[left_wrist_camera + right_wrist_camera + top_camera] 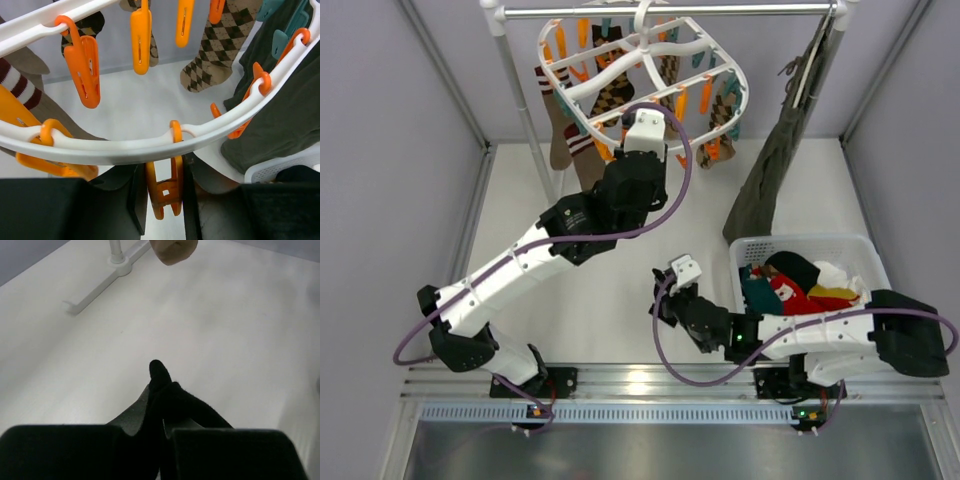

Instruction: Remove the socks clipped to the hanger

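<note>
The hanger (pixel 658 45) hangs from the rail (pixel 670 10) at the far end of the table (pixel 610 320). Its remaining socks are still clipped on: argyle socks (pixel 720 108) on the right side and brown socks with striped cuffs (pixel 575 140) on the left.

The left arm is the one up at the hanger. Its wrist view shows the left gripper (pixel 165 200) just under the near rim of the hanger (pixel 100 150). It is closed in on a single orange clip (pixel 165 192), with a finger (pixel 137 200) against each side. The clip hangs straight down from the rim, so its long axis runs up and down between the fingers. No sock sits in this clip.

The nearest plainly visible sock is a brown one, on the left. Its striped cuff (pixel 20 85) shows on the far left.

The right gripper (pixel 161 405) is low over the table, well apart from the hanger and just left of the white basket (pixel 800 242). It is closed on a strip of black cloth (pixel 157 371), most likely the dark sock. This arm seems nearer to dropping its load than to reaching a clip, so the next sock falls to the left arm.
</note>
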Robot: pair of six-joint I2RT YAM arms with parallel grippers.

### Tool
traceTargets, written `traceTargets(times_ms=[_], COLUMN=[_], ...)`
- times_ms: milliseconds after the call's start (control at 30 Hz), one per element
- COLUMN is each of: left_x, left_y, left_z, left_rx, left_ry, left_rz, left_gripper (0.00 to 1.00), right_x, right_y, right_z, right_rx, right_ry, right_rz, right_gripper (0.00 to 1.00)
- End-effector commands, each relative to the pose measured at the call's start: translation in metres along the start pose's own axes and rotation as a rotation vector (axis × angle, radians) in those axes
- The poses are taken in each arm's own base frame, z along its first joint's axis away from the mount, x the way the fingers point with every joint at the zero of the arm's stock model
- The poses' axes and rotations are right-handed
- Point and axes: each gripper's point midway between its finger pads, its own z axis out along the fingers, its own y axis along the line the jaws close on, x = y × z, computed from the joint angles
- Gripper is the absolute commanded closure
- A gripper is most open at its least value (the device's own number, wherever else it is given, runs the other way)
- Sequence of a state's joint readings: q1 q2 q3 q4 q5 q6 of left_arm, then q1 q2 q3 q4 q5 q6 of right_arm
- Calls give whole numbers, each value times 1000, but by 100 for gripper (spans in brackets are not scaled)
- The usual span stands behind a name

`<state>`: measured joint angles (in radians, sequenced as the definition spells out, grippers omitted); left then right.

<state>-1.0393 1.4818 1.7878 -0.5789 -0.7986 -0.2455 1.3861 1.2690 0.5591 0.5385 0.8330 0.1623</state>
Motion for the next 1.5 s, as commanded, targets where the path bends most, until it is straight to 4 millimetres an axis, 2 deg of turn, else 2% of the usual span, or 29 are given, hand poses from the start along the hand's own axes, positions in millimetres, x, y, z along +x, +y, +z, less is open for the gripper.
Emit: traceTargets(times_ms=[0,167,200,233,267,333,367,433,500,533,600,667,700,733,767,800,833,900,933,967,1000,1033,1100,1200,1333,1367,1400,1433,1467], left_x=[-20,-12,-12,-8,-6,-3,-2,-1,12,14,26,31,42,47,46,55,57,62,63,65,62,69,69,84,101,108,112,112,118], left_y=[-13,-38,-39,-46,-49,-49,-51,-49,-47,-44,-34,-26,-20,-17,-10,-5,0,10,14,16,23,27,39,62,103,109,124,133,135], left_z=[-6,-16,-19,-22,-24,-30,-34,-43,-46,-48,-50,-53,-50,-51,-55,-53,-54,-59,-60,-62,-66,-66,-71,-70,-67,-65,-62,-64,-63], left_rx=[93,254,275,316,330,355,378,402,411,411,384,364,335,324,316,292,281,268,258,258,253,235,213,115,-54,-69,-113,-131,-113], left_ry=[-42,2,7,22,31,42,50,54,80,83,96,95,108,112,103,112,109,105,102,101,86,91,80,85,94,110,121,117,135], left_rz=[-79,-93,-103,-119,-125,-147,-152,-169,-163,-170,-168,-167,-157,-154,-160,-148,-144,-139,-133,-128,-130,-120,-121,-99,-79,-79,-89,-112,-123], left_gripper=[68,41,37,26,21,7,4,2,2,2,2,2,2,2,2,2,2,2,2,2,2,2,2,2,2,2,2,2,2], right_x=[-26,-45,-55,-60,-51,-65,-66,-62,-64,-57,-53,-50,-41,-40,-31,-21,-13,-2,3,3,3,3,-7,-28,-60,-61,-80,-73,-78], right_y=[-11,-61,-70,-83,-97,-120,-129,-161,-181,-198,-204,-217,-218,-229,-234,-232,-250,-257,-276,-284,-292,-303,-312,-315,-309,-297,-285,-269,-222], right_z=[-24,-61,-66,-75,-82,-95,-100,-117,-129,-136,-139,-137,-135,-131,-128,-122,-121,-109,-111,-112,-115,-121,-128,-137,-147,-137,-126,-112,-90], right_rx=[19,96,130,152,191,266,297,414,492,552,570,629,625,679,695,656,723,707,788,820,876,936,994,1007,953,851,741,613,315], right_ry=[-37,-6,-26,-27,9,-5,3,44,60,98,145,161,204,199,224,282,309,335,338,334,316,309,278,218,151,173,92,107,104], right_rz=[99,132,176,186,138,205,219,238,280,231,211,222,195,220,213,194,217,266,303,323,350,363,369,370,374,373,394,371,403], right_gripper=[100,100,100,100,100,100,100,100,100,100,100,100,100,100,100,100,100,98,73,40,26,2,1,1,1,1,1,0,1])
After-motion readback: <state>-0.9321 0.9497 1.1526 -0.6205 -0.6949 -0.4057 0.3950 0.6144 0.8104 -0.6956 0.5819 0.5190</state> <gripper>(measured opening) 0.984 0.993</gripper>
